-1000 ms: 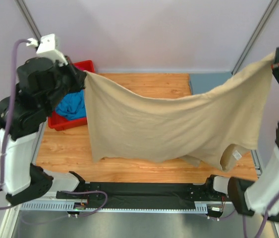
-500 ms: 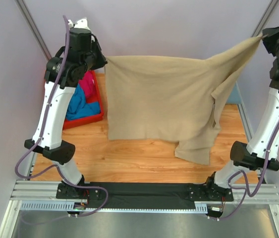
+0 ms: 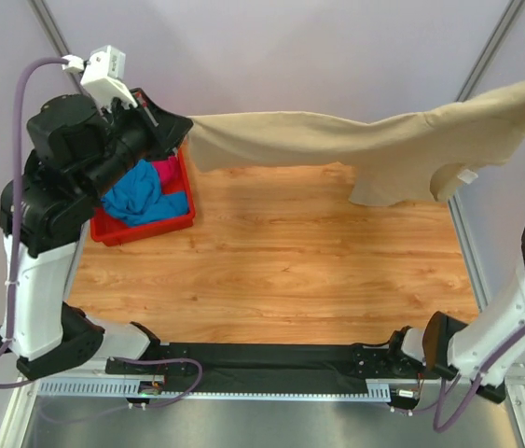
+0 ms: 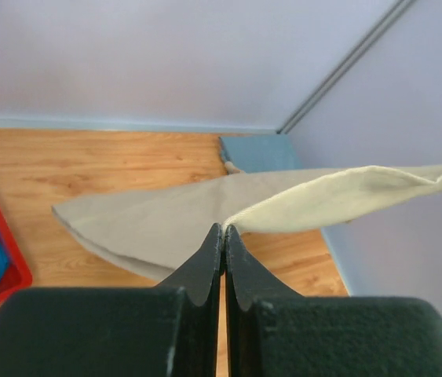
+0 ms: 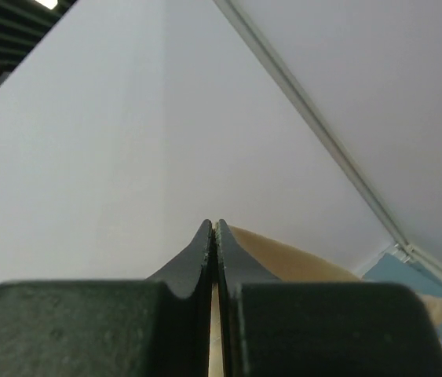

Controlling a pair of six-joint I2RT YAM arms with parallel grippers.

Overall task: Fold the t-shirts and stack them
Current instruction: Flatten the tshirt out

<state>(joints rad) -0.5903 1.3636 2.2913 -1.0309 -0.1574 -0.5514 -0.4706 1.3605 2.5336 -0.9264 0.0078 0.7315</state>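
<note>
The beige t-shirt [image 3: 355, 140] hangs stretched in the air across the back of the table, held by both grippers. My left gripper [image 3: 183, 126] is shut on its left corner; the wrist view shows the cloth [image 4: 158, 224] pinched at the fingertips [image 4: 222, 229]. My right gripper is at the top right edge of the top view, mostly out of frame; its wrist view shows it [image 5: 213, 225] shut on beige cloth [image 5: 283, 255]. A bright blue t-shirt [image 3: 141, 191] and a magenta one [image 3: 165, 170] lie in the red bin [image 3: 145, 227]. A dusty grey-blue one [image 4: 260, 151] lies at the far right.
The wooden table [image 3: 281, 261] lies below the raised shirt. The red bin stands at the back left beside the left arm. Grey walls and metal frame posts [image 3: 481, 61] surround the table. The black rail [image 3: 271, 359] runs along the near edge.
Both arms have swung and lifted the beige shirt higher and pulled it taut, so it now hangs as a narrow band at the back instead of draping down over the table.
</note>
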